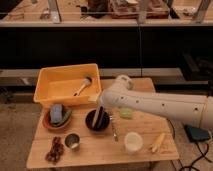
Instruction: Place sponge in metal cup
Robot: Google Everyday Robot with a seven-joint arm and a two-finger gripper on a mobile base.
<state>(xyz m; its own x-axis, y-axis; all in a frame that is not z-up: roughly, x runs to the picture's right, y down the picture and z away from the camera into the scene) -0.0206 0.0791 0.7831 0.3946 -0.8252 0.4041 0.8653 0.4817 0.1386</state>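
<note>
The end effector [100,114] hangs over the dark bowl [89,123] at the middle of the counter [145,155], jaws spread wide and gripping nothing, so the task looks barely begun. The sponge [56,113] stands untouched in the brown dish [50,125] beyond that bowl, away from the arm, and the metal cup [72,142] sits just in front of the dish with no sponge in it. Everything remains: reaching the sponge, gripping it, carrying it over the cup and releasing.

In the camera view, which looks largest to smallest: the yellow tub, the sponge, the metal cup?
1. Yellow plastic tub.
2. Blue-grey sponge block and round dark metal cup look alike.
Tool hovers above dark bowl.
</note>
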